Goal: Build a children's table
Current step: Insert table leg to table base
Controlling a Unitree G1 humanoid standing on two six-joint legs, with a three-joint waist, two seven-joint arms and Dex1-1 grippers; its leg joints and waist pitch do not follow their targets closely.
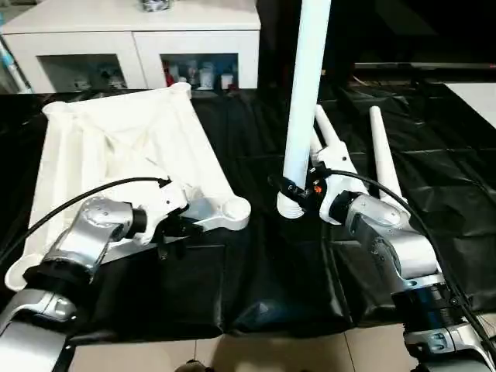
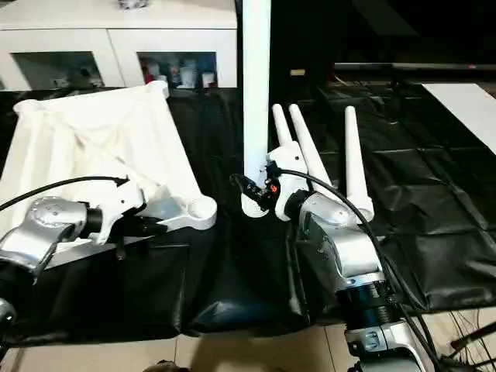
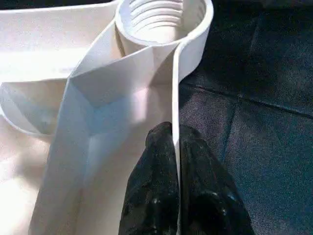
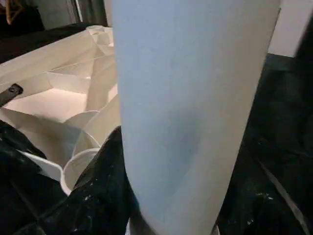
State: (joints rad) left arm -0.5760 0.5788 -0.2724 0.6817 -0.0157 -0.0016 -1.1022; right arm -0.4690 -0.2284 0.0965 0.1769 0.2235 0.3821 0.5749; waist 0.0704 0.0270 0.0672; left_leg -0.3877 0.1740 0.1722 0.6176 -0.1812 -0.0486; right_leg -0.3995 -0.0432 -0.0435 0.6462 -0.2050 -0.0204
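Black plastic sheeting covers the counter (image 1: 256, 139) across the middle of the frame, and a white cabinet with glass doors (image 1: 132, 46) stands behind it at the upper left; small items sit on its shelves, too small for any label to be read. No writing can be made out anywhere.

On the left half of the counter lies the small white plastic tabletop (image 1: 116, 147), underside up, its ribs and rounded corner sockets showing. The left gripper (image 1: 172, 229) has its jaws closed narrow on the thin rim of the tabletop, just beside the threaded corner socket (image 3: 159, 19) nearest the centre of the frame.

At centre, the right gripper (image 1: 298, 190) holds a long white tapered round leg (image 1: 304, 101) upright, its jaws clamped on the lower part, just above the ribbed end. Just right of it, three more white legs (image 2: 353, 159) lie side by side on the sheeting, narrow ends pointing to the upper frame.
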